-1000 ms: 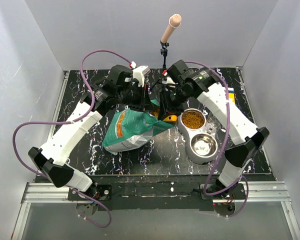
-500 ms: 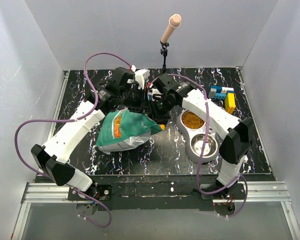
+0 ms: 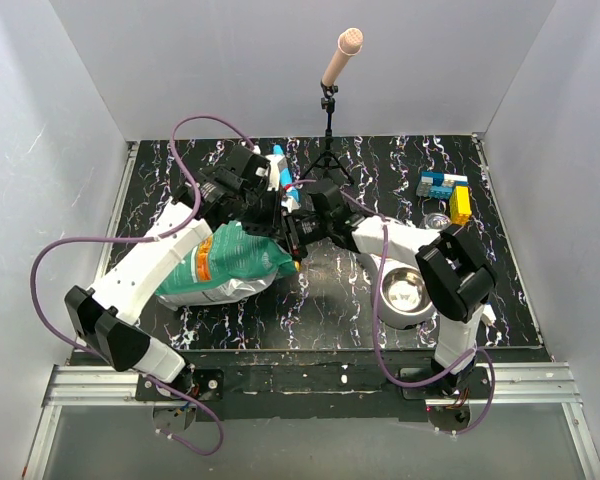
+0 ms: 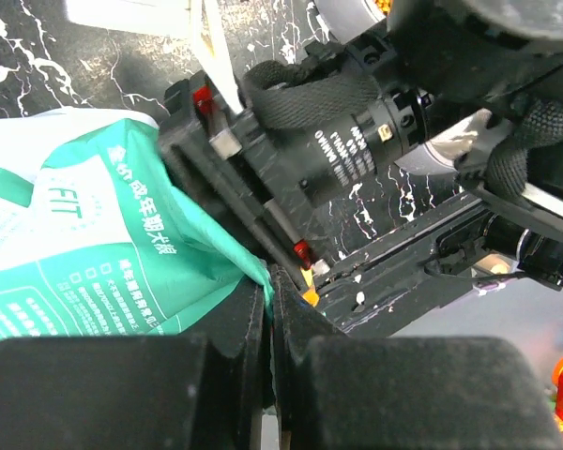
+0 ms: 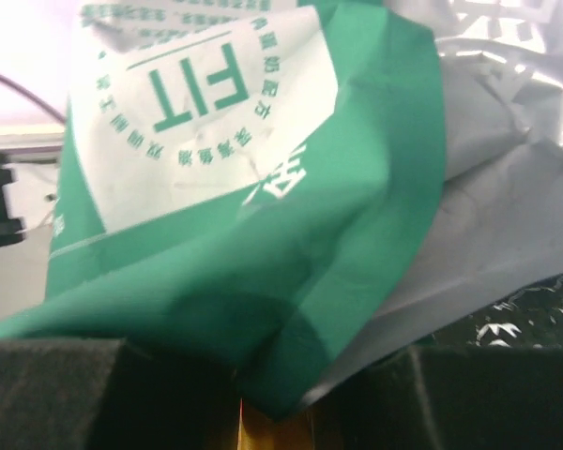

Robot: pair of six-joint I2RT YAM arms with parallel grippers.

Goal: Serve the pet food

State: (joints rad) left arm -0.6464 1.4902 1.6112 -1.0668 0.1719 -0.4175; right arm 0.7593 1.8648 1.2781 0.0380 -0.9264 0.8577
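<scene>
The green and white pet food bag (image 3: 225, 268) lies on its side on the left half of the table. My left gripper (image 3: 267, 222) is at the bag's upper right edge. In the left wrist view, this gripper (image 4: 270, 300) is shut on a thin fold of the bag (image 4: 75, 234). My right gripper (image 3: 296, 242) reaches in from the right to the same end. In the right wrist view, a yellow-orange object sits pinched between the right gripper's (image 5: 291, 403) fingers. The double steel bowl (image 3: 405, 292) stands to the right; its near dish is empty and the right arm hides its far dish.
A tripod stand with a pink-tipped rod (image 3: 329, 120) rises at the back centre. Blue and yellow toy bricks (image 3: 446, 186) lie at the back right. Purple cables loop off both arms. White walls close in the table on three sides.
My left gripper has carried the bag leftward and down, away from the bowls. The bag has gone from tilted beside the bowls to lying on the table at the left.
</scene>
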